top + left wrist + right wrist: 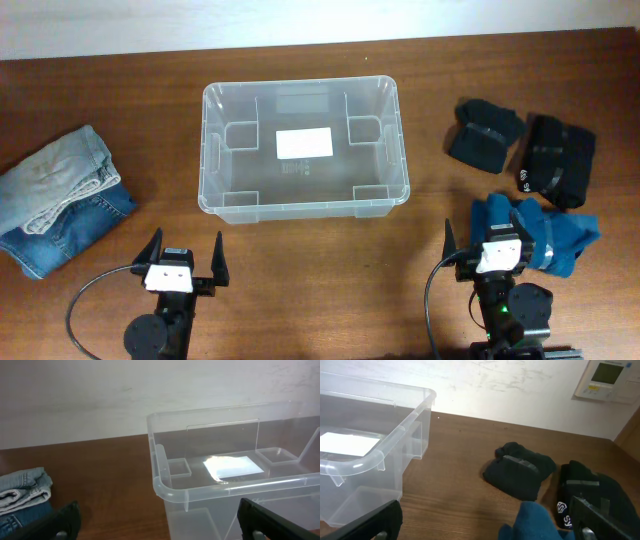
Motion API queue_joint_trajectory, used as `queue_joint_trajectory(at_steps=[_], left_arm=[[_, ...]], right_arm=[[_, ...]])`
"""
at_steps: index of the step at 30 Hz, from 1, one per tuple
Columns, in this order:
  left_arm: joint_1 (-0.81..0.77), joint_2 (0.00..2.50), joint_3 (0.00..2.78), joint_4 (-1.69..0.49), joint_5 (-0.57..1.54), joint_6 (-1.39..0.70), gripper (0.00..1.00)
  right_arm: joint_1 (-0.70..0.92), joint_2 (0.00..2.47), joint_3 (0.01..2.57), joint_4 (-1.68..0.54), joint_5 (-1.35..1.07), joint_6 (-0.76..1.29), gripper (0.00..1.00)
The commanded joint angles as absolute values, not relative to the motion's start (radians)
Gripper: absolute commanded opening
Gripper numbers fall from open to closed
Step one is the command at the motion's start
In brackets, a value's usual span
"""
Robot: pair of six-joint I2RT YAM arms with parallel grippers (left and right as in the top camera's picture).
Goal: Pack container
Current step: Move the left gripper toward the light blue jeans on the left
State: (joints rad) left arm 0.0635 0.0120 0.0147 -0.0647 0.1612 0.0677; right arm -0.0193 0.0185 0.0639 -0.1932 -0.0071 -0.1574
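Here, container (300,207) mid-table, left hand (187,245) and right hand (487,240) spread wide, empty.

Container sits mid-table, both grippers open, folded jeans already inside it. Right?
No. The container is empty. The overhead view shows the folded jeans on the table to its left. The left gripper and right gripper are open.
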Motion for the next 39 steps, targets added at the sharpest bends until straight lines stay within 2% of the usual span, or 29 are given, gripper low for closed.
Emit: queue_joint_trajectory(at_steps=[1,14,17,24,29,34,39], left_arm=[[0.059,0.007,0.009,-0.065,0.168,0.076,1.0],[0.059,0.007,0.009,-0.065,0.167,0.076,0.99],[0.06,0.007,0.009,-0.065,0.081,0.076,0.99],[0.059,0.01,0.009,-0.065,0.165,0.034,1.0],[0.061,0.01,0.035,0.023,0.168,0.027,0.99],[0.062,0.152,0.275,-0.151,0.038,-0.034,0.99],[0.065,0.527,0.67,-0.375,-0.033,-0.041,0.99]], right_arm=[[-0.028,0.009,0.055,-0.192,0.005,-0.152,0.98],[-0.028,0.009,0.055,-0.192,0.005,-0.152,0.99],[-0.028,0.009,0.055,-0.192,0.005,-0.152,0.98],[-0.028,0.009,0.055,-0.192,0.005,-0.152,0.98],[-0.028,0.009,0.055,-0.192,0.005,-0.152,0.98],[-0.028,0.009,0.055,-0.192,0.005,-0.152,0.98],[-0.028,0.009,0.055,-0.192,0.005,-0.152,0.98]])
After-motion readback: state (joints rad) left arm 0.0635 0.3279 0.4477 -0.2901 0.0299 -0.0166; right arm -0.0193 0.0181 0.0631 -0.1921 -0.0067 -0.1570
